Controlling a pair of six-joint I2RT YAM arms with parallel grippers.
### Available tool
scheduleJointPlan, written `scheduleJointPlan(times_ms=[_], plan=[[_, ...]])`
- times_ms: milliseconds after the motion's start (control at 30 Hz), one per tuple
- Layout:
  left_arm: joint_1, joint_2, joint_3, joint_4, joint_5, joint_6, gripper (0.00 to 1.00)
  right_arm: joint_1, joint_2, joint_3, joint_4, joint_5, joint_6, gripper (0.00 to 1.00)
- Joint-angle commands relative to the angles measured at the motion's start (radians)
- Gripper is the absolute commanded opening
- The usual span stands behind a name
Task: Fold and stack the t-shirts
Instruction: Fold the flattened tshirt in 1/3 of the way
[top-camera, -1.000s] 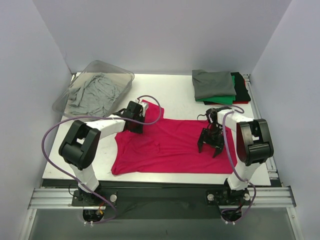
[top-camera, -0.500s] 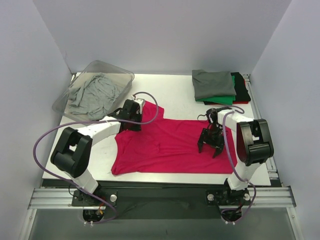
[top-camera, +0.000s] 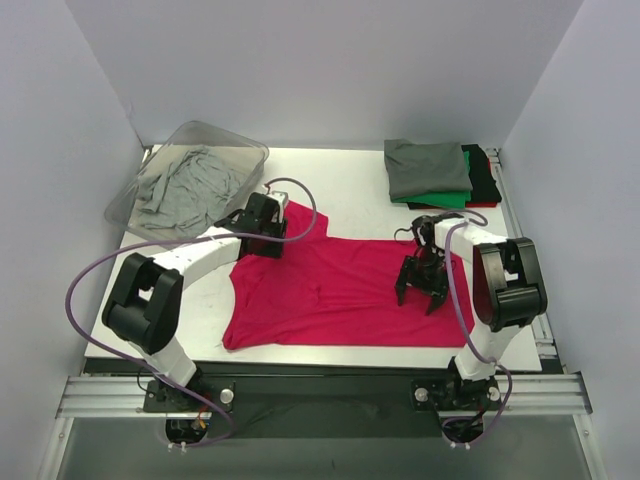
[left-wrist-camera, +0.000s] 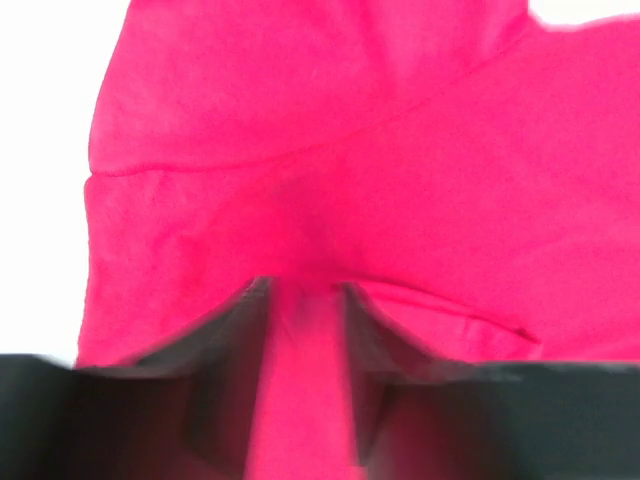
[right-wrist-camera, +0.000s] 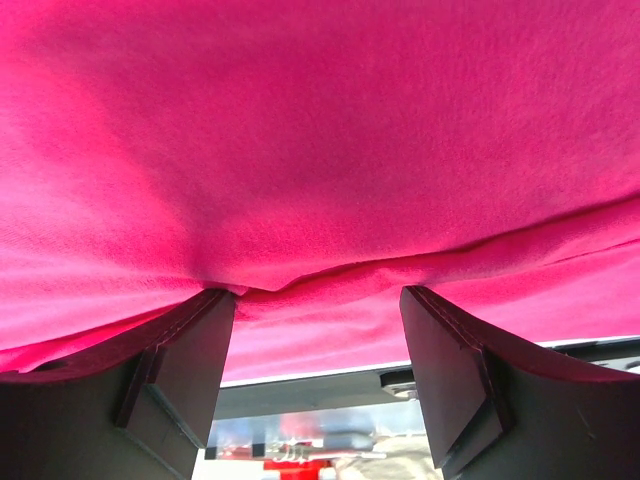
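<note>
Magenta-red cloth t-shirt (top-camera: 340, 290) is lying spread; we are finding the left tool (left-wrist-camera: 305, 288) narrowly parted against it, the right tool (right-wrist-camera: 318, 300) wide. Either is risking snagging cloth, rumpling it.

Left tool (left-wrist-camera: 305, 292) narrowly parted, reaching forward; right tool (right-wrist-camera: 318, 297) wide apart, pointing down.
</note>
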Motion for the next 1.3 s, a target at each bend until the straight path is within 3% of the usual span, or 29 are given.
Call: scheduleJointPlan(times_ms=[0,67,267,433,733,1267], plan=[[0.006,-0.020,0.086,-0.016,0.007,-0.008,0.51,-0.002,-0.019,0.051,-0.057,0.060,-0.038,0.68],[0.006,-0.041,0.118,-0.019,0.015,-0.020,0.61,-0.002,-0.028,0.068,-0.075,0.068,-0.047,0.68],[-0.002,-0.104,0.134,0.016,0.079,-0.087,0.71,0.004,-0.103,0.100,-0.103,0.071,-0.048,0.69],[-0.008,-0.111,0.062,0.054,0.146,-0.155,0.72,0.010,-0.112,0.167,-0.100,0.093,-0.044,0.70],[-0.006,-0.062,-0.135,0.217,0.258,-0.246,0.73,0.011,0.023,0.232,-0.037,0.048,-0.023,0.70],[-0.005,0.053,-0.181,0.263,0.296,-0.262,0.73,0.010,0.108,0.113,0.053,0.037,0.023,0.69]])
